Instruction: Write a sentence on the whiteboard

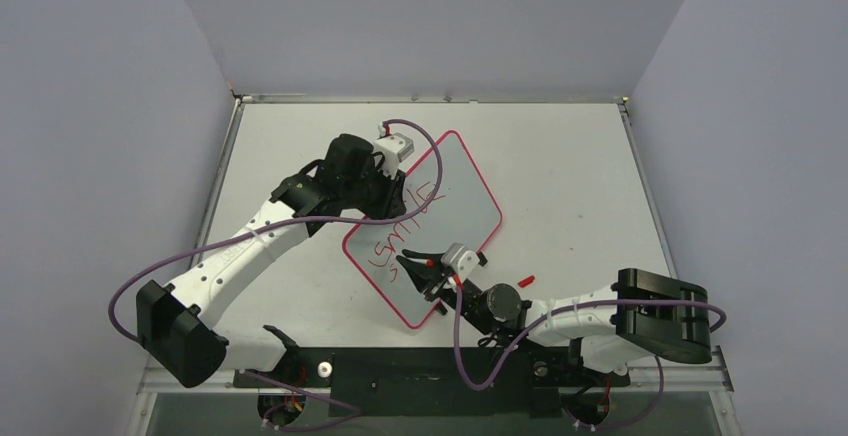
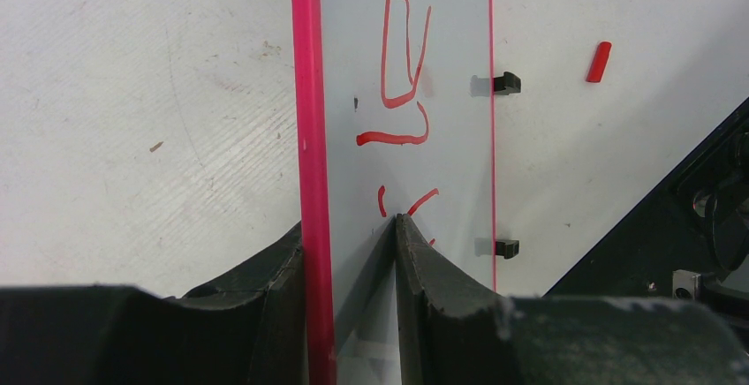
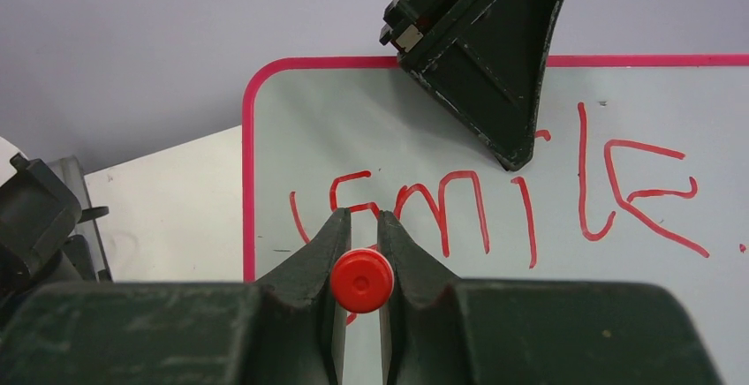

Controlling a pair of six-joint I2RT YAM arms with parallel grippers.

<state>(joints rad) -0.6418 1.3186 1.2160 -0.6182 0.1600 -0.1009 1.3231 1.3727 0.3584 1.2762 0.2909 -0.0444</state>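
Note:
The whiteboard (image 1: 462, 201) is held up at a tilt, turned like a diamond in the middle of the table, with a thin red-pink border. My left gripper (image 1: 392, 188) is shut on its far left edge; in the left wrist view the jaws (image 2: 349, 226) pinch the bordered edge of the whiteboard (image 2: 450, 138). Red lettering, the sentence (image 1: 405, 231), reads "Smile" (image 3: 481, 217). My right gripper (image 1: 415, 266) (image 3: 364, 217) is shut on a red marker (image 3: 362, 281), held over the board's near left part by the "S". The marker's tip is hidden behind its body.
A red marker cap (image 1: 526, 280) (image 2: 598, 61) lies loose on the table right of the board. Two black clips (image 2: 505, 82) (image 2: 505, 247) sit on the board's near right edge. Grey walls close in the table on three sides.

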